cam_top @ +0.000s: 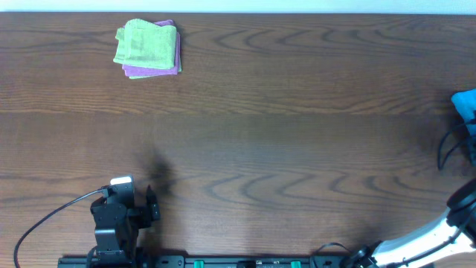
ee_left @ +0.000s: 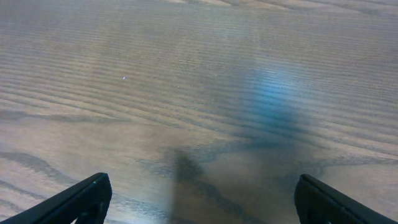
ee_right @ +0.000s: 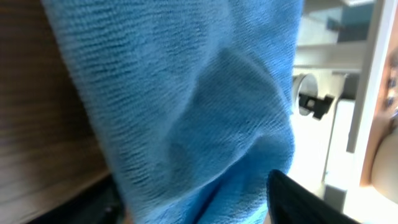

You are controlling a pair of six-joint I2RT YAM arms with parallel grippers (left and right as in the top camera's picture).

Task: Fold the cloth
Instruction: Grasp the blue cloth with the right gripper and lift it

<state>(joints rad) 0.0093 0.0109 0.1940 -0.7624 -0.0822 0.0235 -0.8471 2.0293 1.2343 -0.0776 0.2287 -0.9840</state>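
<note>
The cloth [cam_top: 465,103] is bright sky-blue terry and only a corner of it shows at the overhead view's far right edge. In the right wrist view the cloth [ee_right: 186,99] hangs bunched and fills most of the frame. My right gripper [ee_right: 193,202] is open, its jaws apart on either side of the cloth's lower folds. One dark finger [ee_right: 305,202] shows right beside the fabric; the other shows at its left side. My left gripper [ee_left: 202,196] hovers wide open over bare wood near the table's front left, holding nothing.
A light green folded cloth [cam_top: 145,42] lies on a pink-purple one [cam_top: 155,72] at the back left. The wooden table [cam_top: 282,141] runs between the arms. The left arm [cam_top: 119,219] and its cable sit at the front edge. The table's right edge lies beside the blue cloth.
</note>
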